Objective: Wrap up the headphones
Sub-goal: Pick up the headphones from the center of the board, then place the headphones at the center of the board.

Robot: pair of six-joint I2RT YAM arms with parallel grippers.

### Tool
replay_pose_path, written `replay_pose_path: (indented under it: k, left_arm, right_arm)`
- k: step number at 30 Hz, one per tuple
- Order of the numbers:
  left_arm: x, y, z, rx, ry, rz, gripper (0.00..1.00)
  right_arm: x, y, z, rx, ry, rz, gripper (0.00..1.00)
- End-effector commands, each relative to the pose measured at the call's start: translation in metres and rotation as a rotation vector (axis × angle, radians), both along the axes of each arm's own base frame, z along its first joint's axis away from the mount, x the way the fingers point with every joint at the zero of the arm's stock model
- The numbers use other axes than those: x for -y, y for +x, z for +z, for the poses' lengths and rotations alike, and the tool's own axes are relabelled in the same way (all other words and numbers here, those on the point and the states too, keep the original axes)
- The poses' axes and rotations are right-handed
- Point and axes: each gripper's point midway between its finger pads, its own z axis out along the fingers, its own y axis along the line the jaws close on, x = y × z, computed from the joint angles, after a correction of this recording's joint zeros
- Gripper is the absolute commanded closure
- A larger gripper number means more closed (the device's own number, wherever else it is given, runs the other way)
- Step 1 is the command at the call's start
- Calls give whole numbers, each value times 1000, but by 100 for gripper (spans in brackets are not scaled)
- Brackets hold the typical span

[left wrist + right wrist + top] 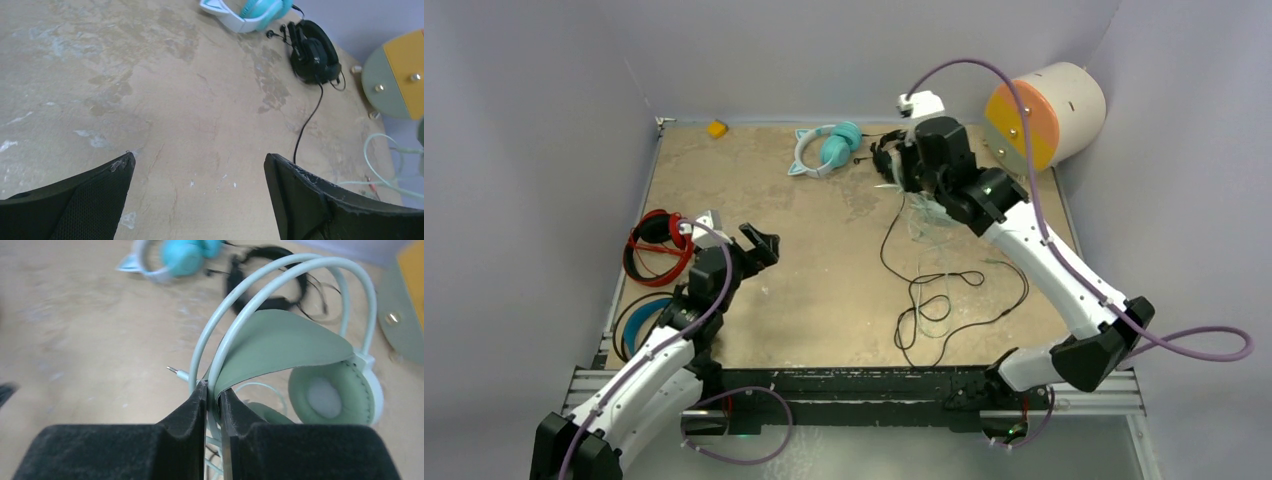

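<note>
right fingers (pixel 201 400) clenched on mint headphones (pixel 280 347) — one earcup half hidden; left fingers (pixel 760 246) released.

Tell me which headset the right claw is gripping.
The mint-green headset, its headband wire pinched in the right claw; the teal headset, black headset and red headset lie free.

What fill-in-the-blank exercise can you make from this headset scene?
The right claw is ____ on the mint headset.
The left claw is ____, holding nothing.
The red headset lies on the ____ side of the table.
Missing words: shut; open; left.
</note>
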Motion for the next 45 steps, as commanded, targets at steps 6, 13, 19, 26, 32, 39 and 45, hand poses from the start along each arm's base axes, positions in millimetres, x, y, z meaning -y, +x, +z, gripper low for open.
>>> replay_pose_path:
  k: [6,13,19,26,32,39,45]
  left_arm:
    - [-4,7,-10,-80,-33,73,3]
    - [-2,-14,-9,-172,-78,63,7]
    - [11,-33,-6,-272,-115,-16,8]
    - [43,-37,-15,-376,-71,-218,9]
    - [68,-28,-30,-428,-34,-337,5]
    - [99,-44,-48,-534,-2,-364,1]
    - [111,-42,-67,-593,128,-318,0]
  right_arm:
    - [-135,-79,-25,-65,-71,512,100]
    - [-177,-122,-115,-232,-39,724,99]
    - [-189,-154,-126,-265,91,844,42]
    - [-158,-149,-127,-306,63,689,28]
    - [-105,-113,-143,-371,101,390,28]
    - [-66,-111,-146,-341,125,285,23]
    - [-69,-116,-151,-352,153,306,25]
